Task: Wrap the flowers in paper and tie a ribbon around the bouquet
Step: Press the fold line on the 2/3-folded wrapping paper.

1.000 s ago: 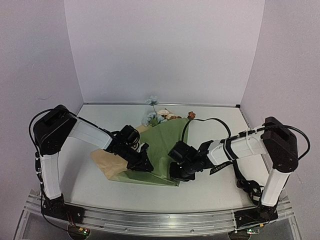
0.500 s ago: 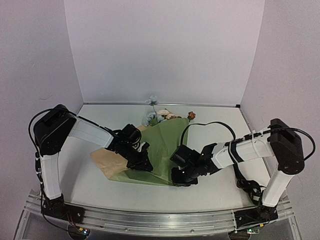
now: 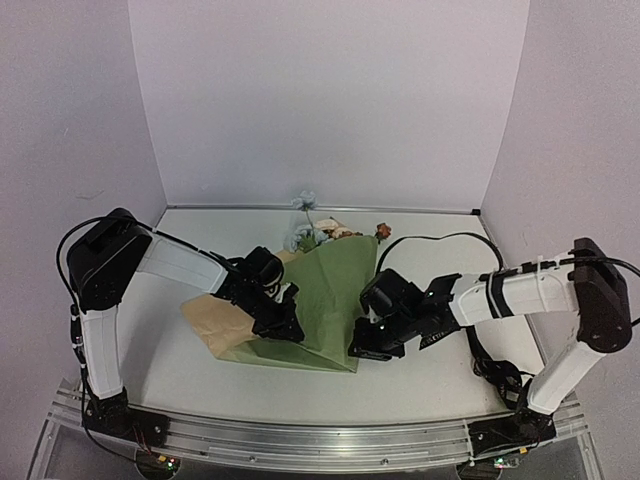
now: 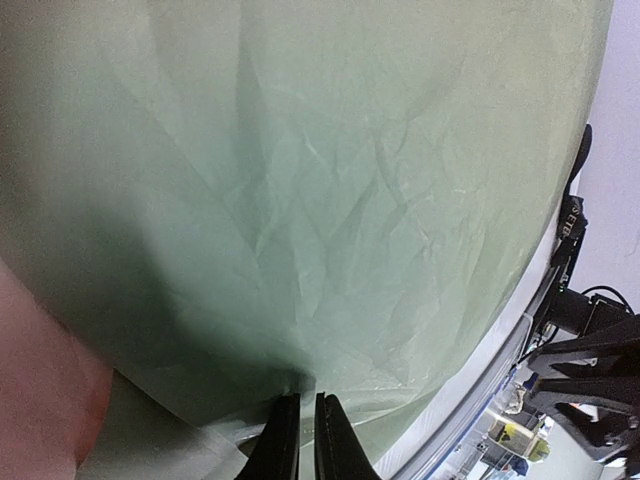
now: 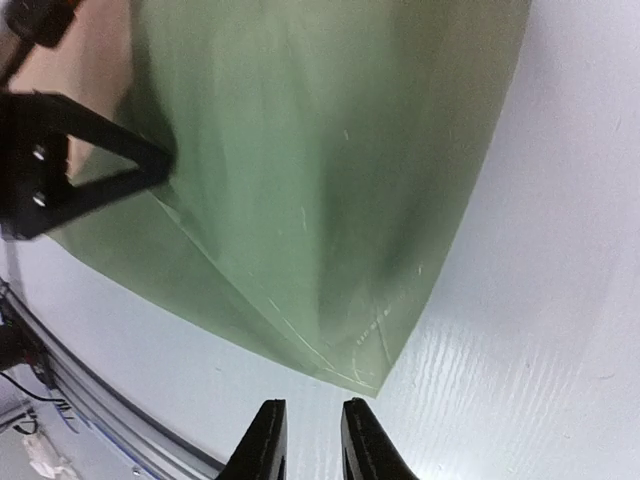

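Observation:
The olive-green paper lies folded over the flowers, its tan reverse showing at the left. Blooms stick out at the far end, so it forms a loose bouquet. My left gripper rests on the paper's left fold. In the left wrist view it is shut, with a pucker of paper pinched at its tips. My right gripper sits by the paper's near right corner. The right wrist view shows it slightly open over bare table, just short of that corner. A black ribbon with lettering lies on the table right of the paper.
The white table is walled in at the back and on both sides. A metal rail runs along the near edge. A black ribbon loops over the table by the right arm, to the right of the bouquet.
My right gripper has moved only slightly to the right, still by the paper's near corner, and the right arm has shifted with it. The left gripper has stayed on the fold.

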You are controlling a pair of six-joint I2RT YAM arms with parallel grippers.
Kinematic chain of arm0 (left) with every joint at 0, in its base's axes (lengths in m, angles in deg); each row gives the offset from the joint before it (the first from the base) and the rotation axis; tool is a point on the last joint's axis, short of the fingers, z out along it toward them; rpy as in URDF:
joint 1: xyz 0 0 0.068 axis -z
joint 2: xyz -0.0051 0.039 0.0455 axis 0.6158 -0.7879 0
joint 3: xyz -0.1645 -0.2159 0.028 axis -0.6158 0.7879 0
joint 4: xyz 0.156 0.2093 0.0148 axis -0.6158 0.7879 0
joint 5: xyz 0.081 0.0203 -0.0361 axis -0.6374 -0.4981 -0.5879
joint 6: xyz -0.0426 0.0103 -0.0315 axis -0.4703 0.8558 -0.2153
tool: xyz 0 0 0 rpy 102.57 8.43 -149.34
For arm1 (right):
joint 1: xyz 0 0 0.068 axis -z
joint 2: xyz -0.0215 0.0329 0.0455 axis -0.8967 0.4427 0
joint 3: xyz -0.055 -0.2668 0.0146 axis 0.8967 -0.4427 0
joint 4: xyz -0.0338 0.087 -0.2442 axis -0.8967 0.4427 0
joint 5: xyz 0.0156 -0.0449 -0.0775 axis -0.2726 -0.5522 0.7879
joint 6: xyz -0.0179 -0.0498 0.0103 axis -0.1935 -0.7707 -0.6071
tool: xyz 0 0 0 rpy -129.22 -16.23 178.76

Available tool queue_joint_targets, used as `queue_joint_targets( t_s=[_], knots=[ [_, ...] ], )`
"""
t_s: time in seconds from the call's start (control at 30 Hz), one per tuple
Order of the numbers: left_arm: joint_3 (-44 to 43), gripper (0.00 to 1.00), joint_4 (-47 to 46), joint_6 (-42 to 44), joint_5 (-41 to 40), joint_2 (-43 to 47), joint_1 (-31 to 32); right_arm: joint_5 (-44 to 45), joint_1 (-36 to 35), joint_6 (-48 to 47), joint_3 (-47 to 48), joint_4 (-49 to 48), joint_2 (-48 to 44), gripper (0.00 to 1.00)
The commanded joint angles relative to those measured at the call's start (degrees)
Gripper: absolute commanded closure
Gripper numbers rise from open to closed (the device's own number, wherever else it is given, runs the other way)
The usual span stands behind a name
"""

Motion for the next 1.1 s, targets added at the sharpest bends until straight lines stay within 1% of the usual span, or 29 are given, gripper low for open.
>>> queue_joint_targets(
  t_s=[0.0, 0.13, 0.23, 0.3, 0.53, 0.63, 0.8, 1.07],
  knots=[
    [-0.36, 0.91, 6.54, 1.82, -7.57, -0.95, -0.50, -9.01, 4.07, 3.28, 1.22, -10.74, 0.18, 0.76],
    [-0.65, 0.91, 6.80, 2.04, -7.78, -0.97, -0.50, -13.13, 6.26, 9.80, -0.25, -22.96, 5.66, 0.76],
    [-0.88, 0.91, 7.04, 2.23, -7.85, -1.14, -0.50, -12.90, 7.88, 14.82, -3.18, -32.01, 9.43, 0.77],
    [-1.13, 0.92, 7.37, 2.40, -7.86, -1.28, -0.54, -12.13, 8.87, 16.71, -5.02, -35.90, 11.68, 0.78],
    [-1.54, 0.92, 8.33, 2.90, -8.26, -1.57, -0.79, -6.89, 11.11, 18.25, -11.65, -41.92, 13.27, 0.79],
    [-1.45, 0.92, 8.56, 2.97, -8.47, -1.62, -1.03, -6.51, 12.94, 19.42, -13.38, -44.59, 14.32, 0.79],
    [-1.60, 0.94, 9.06, 3.23, -8.63, -2.18, -1.25, -7.08, 15.50, 22.57, -13.84, -50.61, 17.19, 0.79],
    [-1.60, 0.94, 9.56, 3.52, -8.84, -2.19, -1.95, -7.30, 19.10, 24.62, -11.64, -52.86, 19.72, 0.79]
  ],
)
